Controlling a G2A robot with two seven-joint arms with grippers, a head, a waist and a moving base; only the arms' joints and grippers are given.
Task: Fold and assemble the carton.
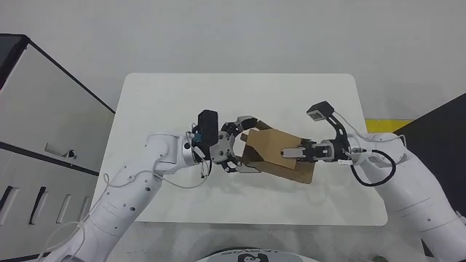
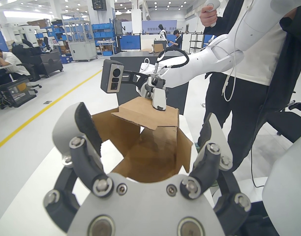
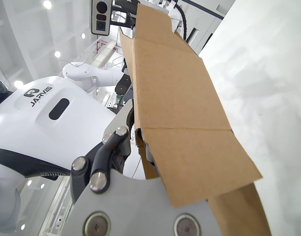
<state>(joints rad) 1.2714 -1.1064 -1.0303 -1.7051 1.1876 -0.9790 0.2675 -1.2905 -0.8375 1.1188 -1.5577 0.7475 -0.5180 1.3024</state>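
**Carton pinched in my right claw, its open mouth facing my left**

The carton (image 1: 273, 153) is a brown, half-formed sleeve lying on its side over the middle of the white table (image 1: 218, 102), nearer my edge than the far one. I cannot tell whether its lower edge rests on the tabletop or hangs just above it. In the left wrist view its open end gapes toward me. A notched flap hangs over the opening from the top panel, and a side flap splays outward.

My right claw (image 1: 295, 151) is clamped on the carton's top panel at the end away from my left arm. The upper finger (image 2: 159, 100) presses flat on the cardboard from above. In the right wrist view the panel runs straight out from between the jaws and hides the other finger. That arm comes in from the right side of the table, with the elbow bent and the wrist stretched out roughly level toward the carton.

My left claw (image 1: 237, 148) is spread wide and holds nothing. Its fingers (image 2: 84, 124) stand on either side of the carton's open end, close to the flaps. The left arm reaches in from the near left corner, elbow bent, with the wrist turned so the claw looks into the opening.
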